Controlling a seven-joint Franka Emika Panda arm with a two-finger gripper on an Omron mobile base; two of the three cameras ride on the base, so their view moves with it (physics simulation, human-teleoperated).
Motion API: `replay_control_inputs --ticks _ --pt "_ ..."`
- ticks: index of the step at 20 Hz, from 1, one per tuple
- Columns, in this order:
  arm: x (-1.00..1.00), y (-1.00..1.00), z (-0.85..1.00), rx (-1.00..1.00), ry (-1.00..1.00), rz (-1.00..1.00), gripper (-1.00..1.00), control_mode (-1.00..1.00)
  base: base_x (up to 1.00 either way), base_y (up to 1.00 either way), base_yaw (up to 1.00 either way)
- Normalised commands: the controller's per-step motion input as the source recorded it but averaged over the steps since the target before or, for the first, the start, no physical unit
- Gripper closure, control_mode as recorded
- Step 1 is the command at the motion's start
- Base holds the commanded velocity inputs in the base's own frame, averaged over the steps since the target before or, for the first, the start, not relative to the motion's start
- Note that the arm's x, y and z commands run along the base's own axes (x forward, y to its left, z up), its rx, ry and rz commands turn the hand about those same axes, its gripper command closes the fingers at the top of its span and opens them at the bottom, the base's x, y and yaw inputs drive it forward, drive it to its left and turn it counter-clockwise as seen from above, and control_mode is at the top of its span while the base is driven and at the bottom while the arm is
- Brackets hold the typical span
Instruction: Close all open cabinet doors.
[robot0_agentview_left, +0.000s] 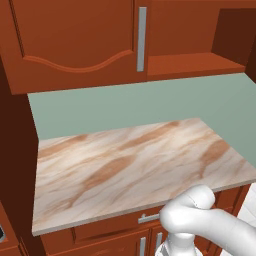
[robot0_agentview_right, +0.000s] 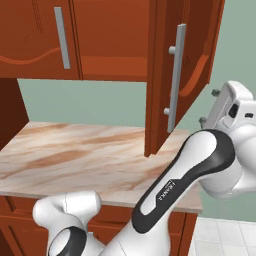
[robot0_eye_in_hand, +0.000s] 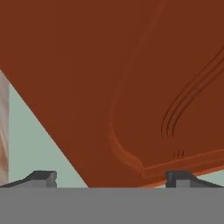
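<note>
Above the marble counter (robot0_agentview_right: 75, 150), near its right edge, you have the open cabinet door (robot0_agentview_right: 170, 75) swung outward, with the empty, spread-wide gripper (robot0_eye_in_hand: 111, 177) close to its raised panel; being stiff and hinged, it probably needs a flat push rather than a grasp of its bar handle (robot0_agentview_right: 175, 77).

Even, bright rendered light, soft shading under the cabinets, sharp throughout, no glare

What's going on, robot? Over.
Gripper open, empty, close to the open door. Left door shut. Nothing in the way.
</note>
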Motion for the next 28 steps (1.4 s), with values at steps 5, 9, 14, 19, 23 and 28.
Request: replay_control_inputs --ticks 5,9,14,19,23,28 --pt "-0.27 0.16 0.02 0.0 -0.08 0.14 -1.0 -1.0 0.0 0.0 0.0" --pt "-0.25 0.44 0.09 0.0 -0.06 0.17 -1.0 -1.0 0.0 0.0 0.0" --pt "0.01 0.72 0.15 0.0 0.0 0.13 -1.0 -1.0 0.0 0.0 0.0" --pt "0.06 0.82 0.17 0.0 0.0 0.13 -1.0 -1.0 0.0 0.0 0.0" --pt "0.0 0.88 0.14 0.0 0.0 0.11 -1.0 -1.0 0.0 0.0 0.0" --pt "0.0 1.0 0.01 0.0 0.0 0.04 -1.0 -1.0 0.0 0.0 0.0"
